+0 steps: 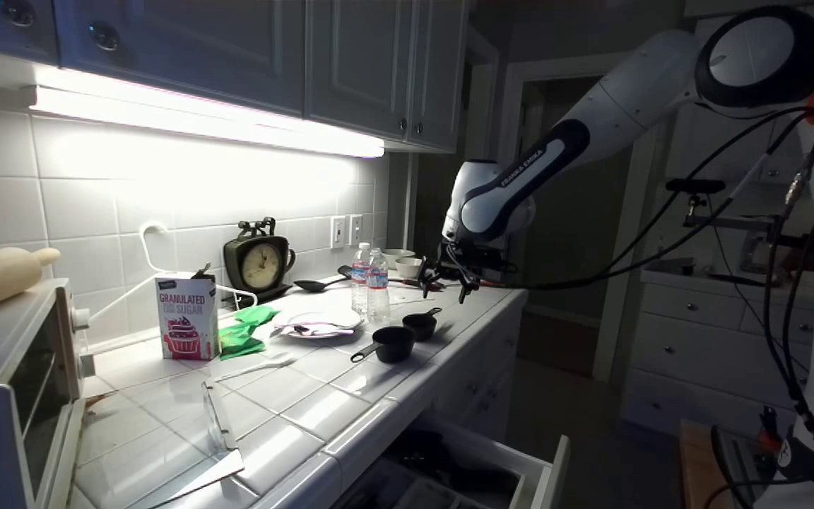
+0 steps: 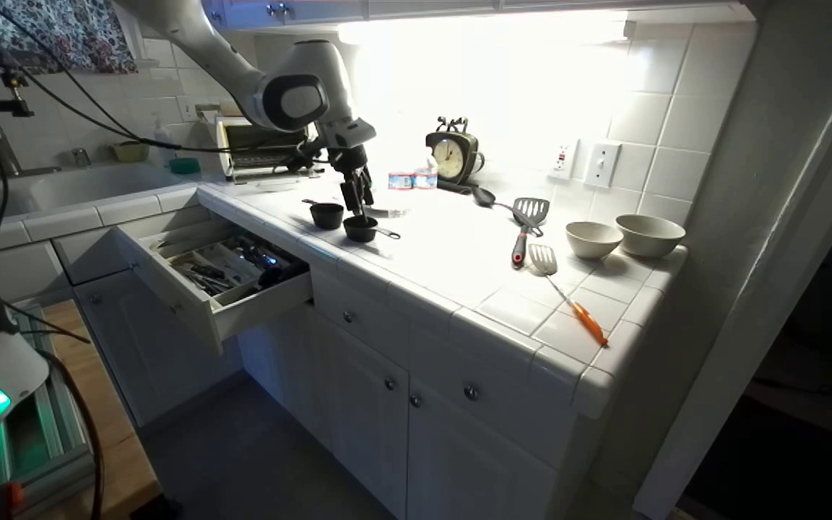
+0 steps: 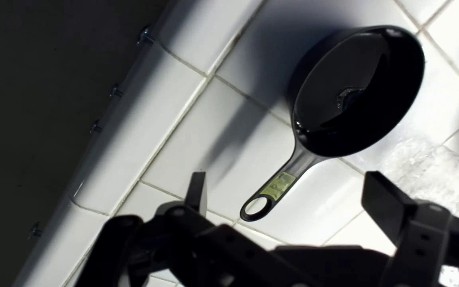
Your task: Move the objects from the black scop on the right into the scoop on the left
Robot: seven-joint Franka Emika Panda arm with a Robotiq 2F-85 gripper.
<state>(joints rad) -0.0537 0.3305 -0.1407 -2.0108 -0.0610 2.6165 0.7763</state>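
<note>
The fingers point(image 3: 389, 209), wide apart, hold nothing; the black measuring cup point(image 3: 395, 95) near the counter's front edge point(image 3: 146, 131) looks light, stiff and slick, best pinched across its handle point(image 3: 279, 186).

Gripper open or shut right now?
Open. In the wrist view the gripper has its fingers wide apart, and the handle of the black scoop touches neither.

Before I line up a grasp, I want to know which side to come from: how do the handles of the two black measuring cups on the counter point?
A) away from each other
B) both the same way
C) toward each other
A: in both exterior views the left measuring cup has its handle pointing left, while the right measuring cup has its own pointing right.
</note>
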